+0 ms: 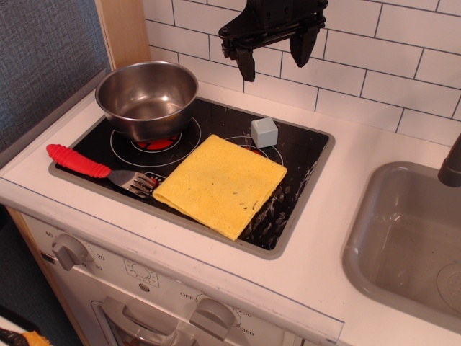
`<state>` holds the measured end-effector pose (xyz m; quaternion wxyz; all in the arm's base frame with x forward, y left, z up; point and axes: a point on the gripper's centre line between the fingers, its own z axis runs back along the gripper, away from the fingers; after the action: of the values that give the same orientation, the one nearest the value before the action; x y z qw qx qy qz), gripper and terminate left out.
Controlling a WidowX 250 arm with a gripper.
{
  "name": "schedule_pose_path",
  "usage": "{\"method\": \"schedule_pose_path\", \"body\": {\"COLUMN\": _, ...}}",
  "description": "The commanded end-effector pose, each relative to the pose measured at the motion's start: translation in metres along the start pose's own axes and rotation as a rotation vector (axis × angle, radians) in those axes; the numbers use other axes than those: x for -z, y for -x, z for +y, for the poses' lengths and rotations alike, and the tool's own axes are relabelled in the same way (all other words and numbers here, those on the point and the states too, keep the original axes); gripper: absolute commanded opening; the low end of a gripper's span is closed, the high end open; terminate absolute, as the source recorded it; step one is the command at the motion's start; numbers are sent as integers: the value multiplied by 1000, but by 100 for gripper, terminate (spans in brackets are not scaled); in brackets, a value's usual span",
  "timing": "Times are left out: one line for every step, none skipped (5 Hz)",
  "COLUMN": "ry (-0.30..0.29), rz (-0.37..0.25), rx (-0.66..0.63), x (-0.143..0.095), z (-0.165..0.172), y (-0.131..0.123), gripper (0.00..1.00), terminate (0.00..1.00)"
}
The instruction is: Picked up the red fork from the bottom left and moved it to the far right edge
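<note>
The red fork (90,167) lies on the front left of the black cooktop (295,155), handle to the left, silver tines touching the edge of a yellow cloth (220,182). My gripper (274,54) hangs high at the back, above the cooktop's rear edge, well away from the fork. Its jaws stand apart and hold nothing. The white countertop strip (346,194) runs between the cooktop and the sink.
A steel pot (148,97) stands on the back left burner. A small grey cube (264,132) sits behind the cloth. A grey sink basin (407,241) is at the right, with a dark faucet (451,164) above it. Tiled wall behind.
</note>
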<state>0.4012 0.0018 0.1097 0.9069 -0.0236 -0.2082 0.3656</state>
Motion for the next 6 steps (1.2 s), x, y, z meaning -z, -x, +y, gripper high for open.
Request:
{"method": "schedule_pose_path", "body": {"ry": 0, "rz": 0, "rx": 0, "x": 0, "z": 0, "y": 0, "gripper": 100, "terminate": 0}}
{"method": "schedule_pose_path", "body": {"ry": -75, "rz": -14, "rx": 16, "x": -12, "z": 4, "y": -1, "gripper": 100, "terminate": 0}}
{"method": "schedule_pose_path", "body": {"ry": -79, "rz": -44, "rx": -13, "x": -30, "z": 12, "y": 1, "gripper": 100, "terminate": 0}}
{"method": "schedule_pose_path", "body": {"ry": -92, "rz": -83, "rx": -68, "x": -47, "z": 26, "y": 6, "gripper": 100, "terminate": 0}}
{"method": "schedule_pose_path", "body": {"ry": -168, "rz": -112, "rx": -165, "x": -53, "z": 56, "y": 8, "gripper": 100, "terminate": 0}}
{"method": "schedule_pose_path", "body": {"ry": -216, "rz": -121, "rx": -262, "x": -49, "z": 91, "y": 7, "gripper": 100, "terminate": 0}}
